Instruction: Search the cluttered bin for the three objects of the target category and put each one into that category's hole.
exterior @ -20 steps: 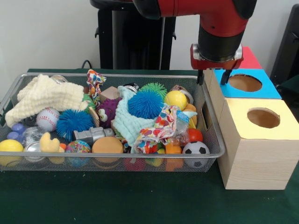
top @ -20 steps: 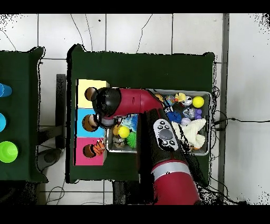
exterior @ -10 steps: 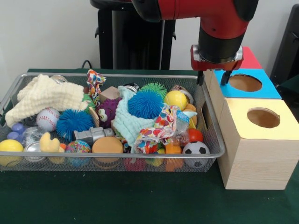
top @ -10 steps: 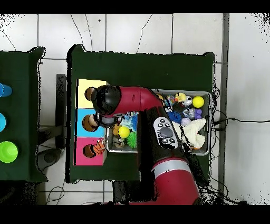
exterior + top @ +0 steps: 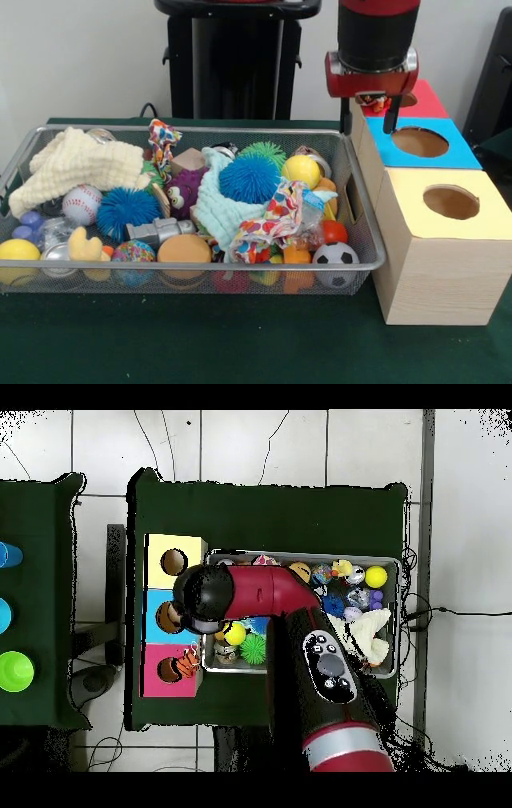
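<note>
Where spiky balls crowd wire-mesh bin.

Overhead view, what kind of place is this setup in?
Probably a robotics lab or test room. A red robot arm works at a table covered in green cloth on a white tiled floor, with a wire bin of toys beside wooden boxes with holes for sorting.
</note>
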You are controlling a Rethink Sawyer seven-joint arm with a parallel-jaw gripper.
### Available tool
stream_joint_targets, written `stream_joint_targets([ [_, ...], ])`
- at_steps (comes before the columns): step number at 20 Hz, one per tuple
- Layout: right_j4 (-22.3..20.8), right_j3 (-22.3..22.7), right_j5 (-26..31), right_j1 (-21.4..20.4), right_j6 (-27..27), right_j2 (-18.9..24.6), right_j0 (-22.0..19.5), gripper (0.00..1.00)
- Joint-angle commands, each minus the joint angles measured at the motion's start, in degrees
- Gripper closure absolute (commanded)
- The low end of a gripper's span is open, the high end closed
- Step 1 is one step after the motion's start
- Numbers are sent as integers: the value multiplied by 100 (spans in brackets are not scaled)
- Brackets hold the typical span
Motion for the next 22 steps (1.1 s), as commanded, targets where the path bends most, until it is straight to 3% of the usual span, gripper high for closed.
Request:
stream_joint_targets([
  [1, -70, 1741, -800, -943, -303, 498, -288, 0],
  [8, -141, 2168, -1245, -1060, -107, 494, -378, 0],
  [22, -664, 2066, -1584, -767, 399, -68, 48, 0],
])
